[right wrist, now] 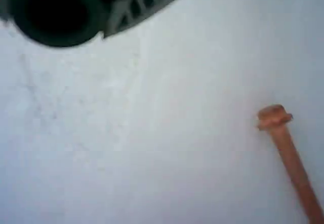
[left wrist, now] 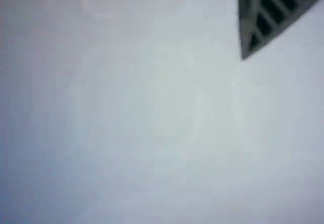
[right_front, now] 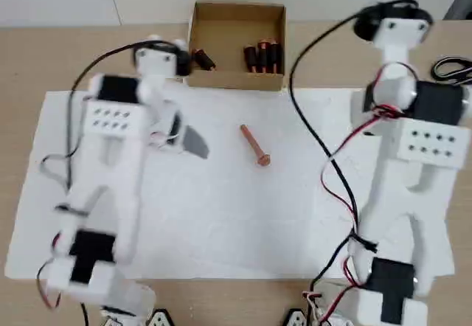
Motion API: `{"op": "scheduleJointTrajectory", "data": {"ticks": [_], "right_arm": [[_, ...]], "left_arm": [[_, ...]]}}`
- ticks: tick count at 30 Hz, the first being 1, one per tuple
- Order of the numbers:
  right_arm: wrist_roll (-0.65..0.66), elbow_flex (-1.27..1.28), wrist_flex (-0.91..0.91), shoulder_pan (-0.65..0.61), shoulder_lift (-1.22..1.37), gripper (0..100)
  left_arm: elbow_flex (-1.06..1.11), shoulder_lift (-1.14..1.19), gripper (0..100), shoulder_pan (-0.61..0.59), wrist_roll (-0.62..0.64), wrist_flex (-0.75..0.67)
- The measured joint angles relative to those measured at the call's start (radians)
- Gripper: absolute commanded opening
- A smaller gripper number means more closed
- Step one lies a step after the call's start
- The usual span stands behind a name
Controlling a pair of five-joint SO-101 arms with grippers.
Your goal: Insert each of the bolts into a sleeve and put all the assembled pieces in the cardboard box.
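Arms [right_front: 110, 186] flank lone bolt [right_front: 254, 146] on open mat [right_front: 221, 223], far from edges.

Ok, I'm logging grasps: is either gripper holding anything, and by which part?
The right gripper seems to grip a black sleeve by its outer wall, bore unobstructed. Nothing shows in the left gripper.

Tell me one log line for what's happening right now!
copper-coloured metal bolt: loose on white foam mat | brown cardboard box: four assembled pieces inside | left tool: over mat
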Motion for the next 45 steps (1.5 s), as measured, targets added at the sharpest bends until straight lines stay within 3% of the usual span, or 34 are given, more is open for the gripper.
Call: {"op": "scheduleJointTrajectory", "data": {"ticks": [5,15,29,33,45], "right_arm": [[0.003,0.109,0.002,0.089,-0.08,0.4],[0.02,0.201,0.002,0.112,-0.216,0.4],[0.02,0.256,0.002,0.112,-0.226,0.4],[0.02,0.256,0.002,0.117,-0.226,0.4],[0.02,0.256,0.002,0.117,-0.226,0.4]], "left_arm": [[-0.262,0.14,36,0.066,0.08,0.003],[-0.348,0.347,36,0.169,0.161,-0.003],[-0.766,0.744,36,0.235,0.468,-0.002],[-0.796,0.801,36,0.253,0.525,-0.002],[-0.795,0.819,36,0.298,0.535,0.006]]}}
